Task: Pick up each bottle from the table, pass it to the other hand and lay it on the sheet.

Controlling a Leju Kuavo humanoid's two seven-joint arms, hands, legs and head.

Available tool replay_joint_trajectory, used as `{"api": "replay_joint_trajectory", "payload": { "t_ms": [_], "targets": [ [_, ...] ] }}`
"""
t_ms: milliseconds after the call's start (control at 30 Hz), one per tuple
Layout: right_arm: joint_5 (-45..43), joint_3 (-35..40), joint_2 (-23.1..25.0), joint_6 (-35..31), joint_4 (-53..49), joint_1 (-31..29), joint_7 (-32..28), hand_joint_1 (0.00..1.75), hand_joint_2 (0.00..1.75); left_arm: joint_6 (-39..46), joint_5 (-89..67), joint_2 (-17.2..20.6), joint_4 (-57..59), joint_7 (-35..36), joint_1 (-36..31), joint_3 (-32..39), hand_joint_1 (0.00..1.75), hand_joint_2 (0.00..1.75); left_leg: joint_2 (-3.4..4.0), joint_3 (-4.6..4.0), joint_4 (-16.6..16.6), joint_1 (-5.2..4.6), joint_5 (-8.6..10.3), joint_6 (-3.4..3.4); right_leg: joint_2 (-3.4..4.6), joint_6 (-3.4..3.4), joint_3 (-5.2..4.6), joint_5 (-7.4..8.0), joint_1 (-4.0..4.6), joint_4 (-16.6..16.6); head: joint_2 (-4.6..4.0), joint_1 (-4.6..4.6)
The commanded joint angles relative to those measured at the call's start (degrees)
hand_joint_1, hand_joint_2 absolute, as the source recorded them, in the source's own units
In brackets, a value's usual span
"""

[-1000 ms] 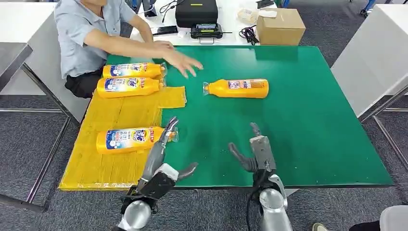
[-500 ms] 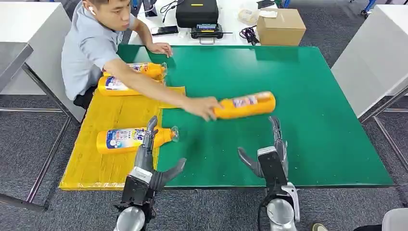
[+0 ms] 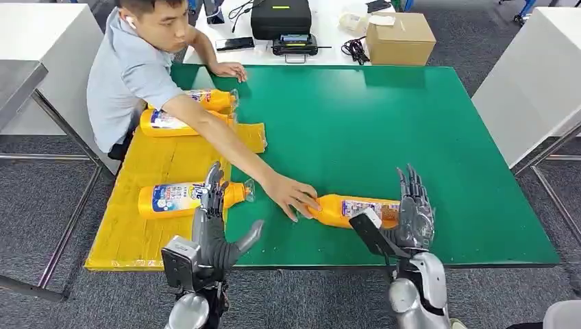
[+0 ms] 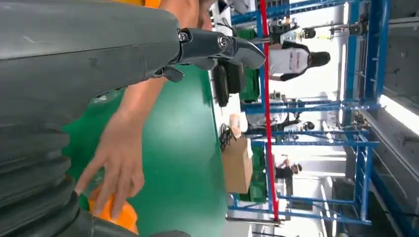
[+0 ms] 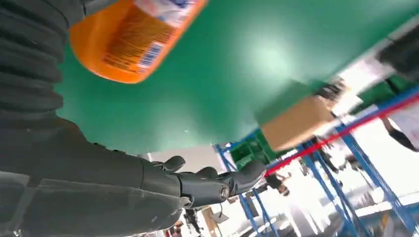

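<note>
Spreading apart and pointing upward, the fingers [image 3: 412, 188] of the right hand [image 3: 410, 218] hold nothing; the hand stands at the base end of an orange bottle [image 3: 351, 209] lying on its side on the green table [image 3: 411, 130]. A person's hand [image 3: 291, 195] rests on that bottle's cap end. The left hand [image 3: 214, 229] is likewise open, its fingers apart, just beside a second bottle [image 3: 188, 197] lying on the yellow sheet [image 3: 151, 229]. Two more bottles [image 3: 205, 98] lie at the sheet's far end.
</note>
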Motion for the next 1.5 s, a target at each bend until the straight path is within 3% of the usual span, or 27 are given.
{"api": "replay_joint_trajectory", "payload": {
  "t_ms": [33, 133, 367, 600, 1033, 1500],
  "targets": [
    [4.2, 3.9, -6.3, 4.1, 11.4, -6.0, 4.7, 0.00, 1.75, 2.2, -2.0, 1.0, 2.4, 0.1, -0.8, -2.1, 0.00, 1.75, 0.13, 0.32, -0.1, 0.08, -0.10, -0.12, 0.09, -0.15, 0.29, -0.05, 0.09, -0.1, 0.00, 0.00],
    [8.7, 4.1, -8.4, 6.0, 15.1, -8.4, 9.1, 0.00, 1.75, -1.7, -2.6, 1.8, 2.1, 6.8, -0.1, -3.3, 0.00, 1.75, 0.17, 0.26, -0.1, 0.05, -0.07, -0.09, 0.13, -0.12, 0.21, -0.02, 0.06, -0.1, 0.00, -0.02],
    [6.2, 3.7, -11.8, 11.9, 22.4, -12.2, 9.4, 0.00, 1.75, -1.3, -3.1, 3.6, 3.2, 6.8, 0.6, -6.3, 0.00, 1.75, 0.09, 0.19, -0.1, 0.02, -0.03, -0.04, 0.07, -0.08, 0.19, 0.00, 0.01, -0.1, 0.00, 0.00],
    [6.6, 9.2, -14.6, 17.3, 24.8, -13.7, 11.9, 0.00, 1.75, -2.4, -3.6, 3.9, 3.4, 9.2, 0.3, -7.3, 0.00, 1.75, 0.16, 0.35, -0.1, 0.01, -0.13, -0.12, 0.13, -0.15, 0.32, -0.07, 0.04, -0.1, 0.00, -0.02],
    [6.2, 14.7, -15.1, 17.8, 18.6, -11.6, 11.7, 0.00, 1.75, -2.3, -6.8, 4.1, 3.0, 9.5, 0.7, -8.9, 0.00, 1.75, 0.09, 0.25, -0.1, 0.01, -0.04, -0.05, 0.07, -0.08, 0.24, -0.01, 0.03, -0.1, 0.00, -0.02],
    [7.3, 18.3, -14.5, 18.1, 18.0, -14.2, 11.7, 0.00, 1.75, -2.4, -7.1, 4.0, 3.4, 9.6, 0.6, -8.9, 0.00, 1.75, 0.17, 0.29, 0.0, 0.02, -0.07, -0.06, 0.13, -0.09, 0.25, -0.02, 0.03, 0.0, 0.00, -0.02]
  ]
}}
